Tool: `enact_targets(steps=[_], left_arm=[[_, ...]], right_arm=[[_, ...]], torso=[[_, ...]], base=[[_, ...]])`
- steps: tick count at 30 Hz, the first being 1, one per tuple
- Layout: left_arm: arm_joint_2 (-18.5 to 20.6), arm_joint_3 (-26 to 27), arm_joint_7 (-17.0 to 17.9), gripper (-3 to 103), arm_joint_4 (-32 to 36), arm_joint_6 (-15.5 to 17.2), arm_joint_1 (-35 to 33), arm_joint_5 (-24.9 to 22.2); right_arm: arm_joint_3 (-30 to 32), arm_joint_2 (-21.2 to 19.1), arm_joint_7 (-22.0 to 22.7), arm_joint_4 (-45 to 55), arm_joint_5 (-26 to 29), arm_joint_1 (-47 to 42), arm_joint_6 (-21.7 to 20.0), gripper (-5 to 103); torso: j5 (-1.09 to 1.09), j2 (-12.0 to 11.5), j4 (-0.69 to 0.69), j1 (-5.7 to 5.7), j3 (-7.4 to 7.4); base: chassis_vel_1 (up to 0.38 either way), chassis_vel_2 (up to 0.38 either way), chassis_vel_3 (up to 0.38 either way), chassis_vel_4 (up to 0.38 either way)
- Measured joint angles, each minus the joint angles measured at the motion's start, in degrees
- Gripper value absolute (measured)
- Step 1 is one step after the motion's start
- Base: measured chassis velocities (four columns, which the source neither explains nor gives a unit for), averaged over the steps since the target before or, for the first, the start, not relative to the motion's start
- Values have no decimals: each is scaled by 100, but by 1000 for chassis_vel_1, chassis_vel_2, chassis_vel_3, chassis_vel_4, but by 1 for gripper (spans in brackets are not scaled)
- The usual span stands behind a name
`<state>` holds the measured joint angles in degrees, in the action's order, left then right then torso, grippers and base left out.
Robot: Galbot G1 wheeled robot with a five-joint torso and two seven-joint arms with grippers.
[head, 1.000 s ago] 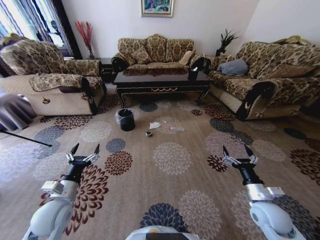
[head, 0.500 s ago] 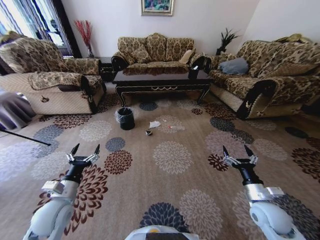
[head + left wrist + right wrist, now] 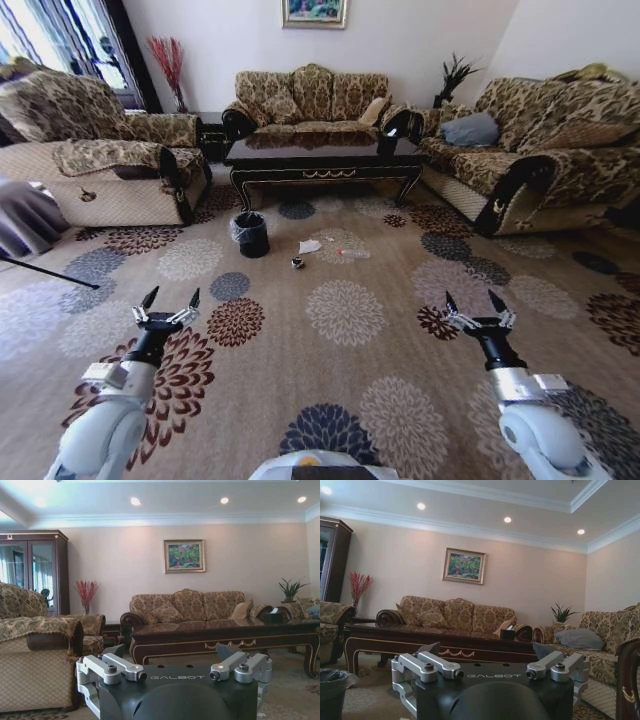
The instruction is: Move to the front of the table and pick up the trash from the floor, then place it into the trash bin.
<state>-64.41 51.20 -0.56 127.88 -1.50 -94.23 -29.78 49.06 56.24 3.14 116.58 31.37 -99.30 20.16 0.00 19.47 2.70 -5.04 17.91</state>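
Note:
The dark glossy table (image 3: 322, 158) stands ahead in front of the far sofa, also seen as the table (image 3: 225, 632) and the table (image 3: 420, 642). On the patterned floor (image 3: 345, 315) before it lies the trash: a crumpled white paper (image 3: 309, 246), a clear bottle (image 3: 353, 254) and a small round dark item (image 3: 297, 264). The black trash bin (image 3: 251, 235) with its plastic liner stands left of them; the trash bin (image 3: 331, 692) also appears in the right wrist view. My left gripper (image 3: 168, 301) and right gripper (image 3: 470, 303) hover open and empty over the carpet, well short of the trash.
Patterned sofas flank the table: one on the left (image 3: 95, 160), one at the back (image 3: 310, 100), one on the right (image 3: 540, 160). A grey object on a thin dark rod (image 3: 30, 225) juts in at the left. Open carpet lies between me and the trash.
The whole head view has shifted slightly: table, bin and trash sit a little higher in the picture. Both arms keep their pose.

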Motion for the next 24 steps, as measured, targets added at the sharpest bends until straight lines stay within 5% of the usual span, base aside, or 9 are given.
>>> enact_targets(steps=[8,24], left_arm=[[163,360,62,100,5,176,154,-428],[-69,-31,23,100,104,69,-64,16]], right_arm=[[-11,-8,2,-55,-34,-3,0,100],[-22,43,-17,-81,-75,-38,43,100]], torso=[[1,-205,0,74,-131],[0,-565,0,167,-398]], base=[[0,0,0,0],[0,0,0,0]])
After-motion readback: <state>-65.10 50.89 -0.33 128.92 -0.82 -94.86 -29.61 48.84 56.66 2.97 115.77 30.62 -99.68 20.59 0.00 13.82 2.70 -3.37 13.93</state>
